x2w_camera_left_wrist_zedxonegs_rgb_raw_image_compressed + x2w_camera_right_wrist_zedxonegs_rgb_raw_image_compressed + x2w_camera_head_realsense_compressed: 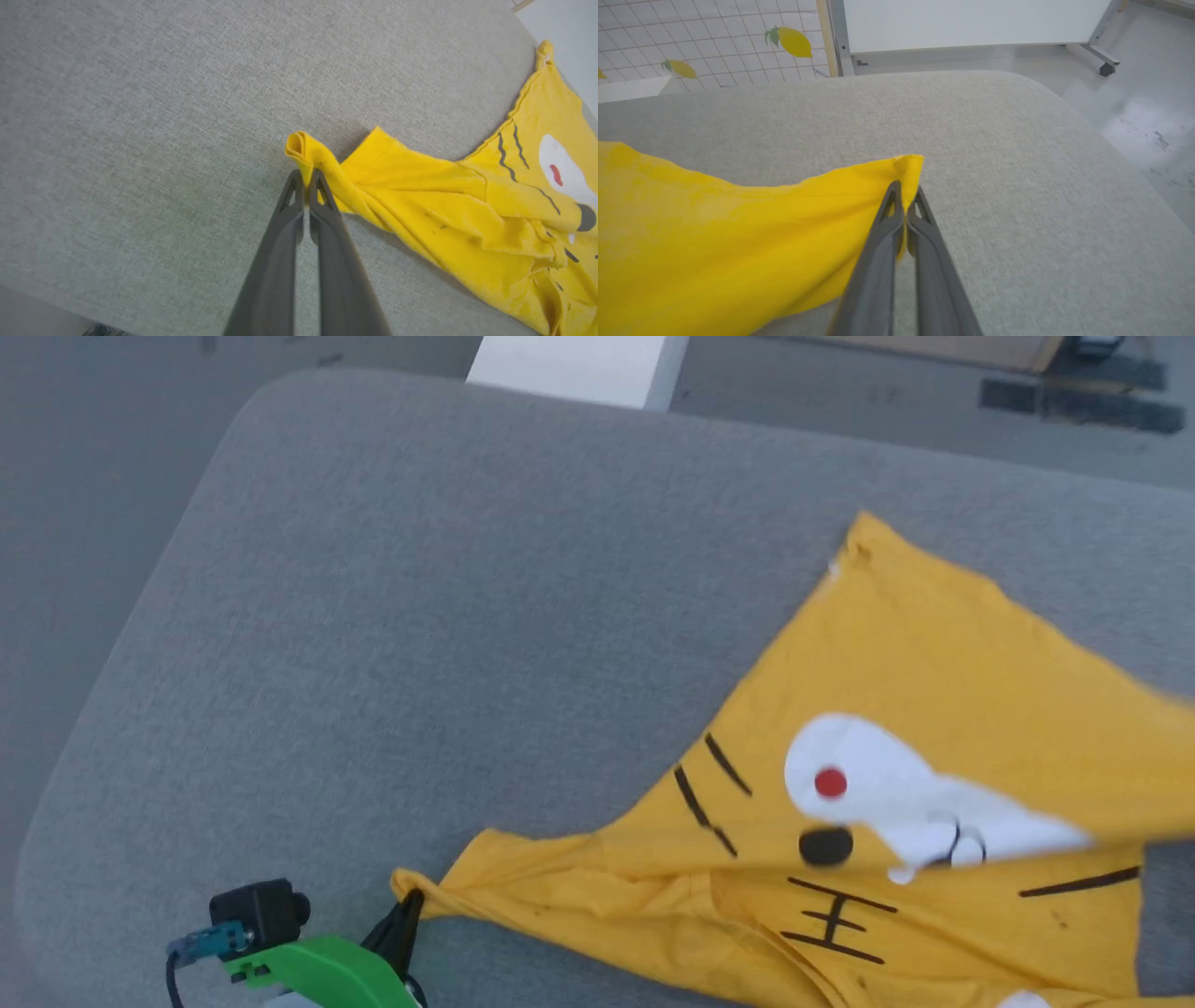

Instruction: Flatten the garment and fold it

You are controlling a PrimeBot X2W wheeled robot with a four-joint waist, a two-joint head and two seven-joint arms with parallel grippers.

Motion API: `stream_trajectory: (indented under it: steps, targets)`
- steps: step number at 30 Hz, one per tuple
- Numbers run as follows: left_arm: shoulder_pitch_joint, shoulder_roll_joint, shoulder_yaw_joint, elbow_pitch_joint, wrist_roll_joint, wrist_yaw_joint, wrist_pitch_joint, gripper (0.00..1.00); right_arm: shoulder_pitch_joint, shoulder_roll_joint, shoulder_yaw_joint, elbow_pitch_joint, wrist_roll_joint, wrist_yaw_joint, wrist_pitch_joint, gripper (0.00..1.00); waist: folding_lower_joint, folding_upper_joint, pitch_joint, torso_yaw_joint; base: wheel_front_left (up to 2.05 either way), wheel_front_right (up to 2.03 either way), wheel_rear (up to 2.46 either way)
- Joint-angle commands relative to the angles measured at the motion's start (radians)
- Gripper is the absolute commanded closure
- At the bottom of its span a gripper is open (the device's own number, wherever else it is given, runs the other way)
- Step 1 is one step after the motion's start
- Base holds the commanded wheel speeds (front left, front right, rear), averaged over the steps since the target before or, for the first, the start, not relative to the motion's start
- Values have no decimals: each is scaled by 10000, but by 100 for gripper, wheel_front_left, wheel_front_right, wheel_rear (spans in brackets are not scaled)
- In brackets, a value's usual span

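The garment is bright yellow cloth with a white patch, a red dot and black marks, lying face up on the right half of the grey cushion. Its near-left corner is bunched into a tip, and my left gripper is shut on that tip at the lower left of the head view. The left wrist view shows the same pinch: left gripper holding the rolled corner of the garment. In the right wrist view my right gripper is shut on another corner of the garment, raised a little off the cushion.
The grey cushion has rounded edges; bare floor lies past its left and far sides. A white panel on a wheeled frame and a lemon-print tiled wall stand beyond the far edge. A white block sits behind the cushion.
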Motion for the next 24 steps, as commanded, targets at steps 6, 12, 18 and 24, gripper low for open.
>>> stream_trajectory:
  steps: [6, 12, 18, 24]
  targets:
    - [491, 198, 98, -286, -89, 199, 187, 100, 1652, 976, -1059, -861, 105, -15, 2641, 100, 0, 0, -1301, -1324, 0, 0, 0]
    - [614, 291, 86, -386, -84, 234, 268, 100, 2507, 1222, -939, -1123, 921, -15, 5254, 100, 0, 0, -1399, -1516, 0, 0, 0]
    - [551, 361, 26, -414, -61, 219, 325, 100, 2977, 1234, -593, -1000, 1663, -15, 7205, 100, 0, 0, -1424, -1493, 0, 0, 0]
    - [507, 357, 1, -384, -83, 184, 253, 100, 2606, 1236, -530, -1721, 1338, -15, 5653, 0, 0, 0, -1384, -1355, 0, 0, 0]
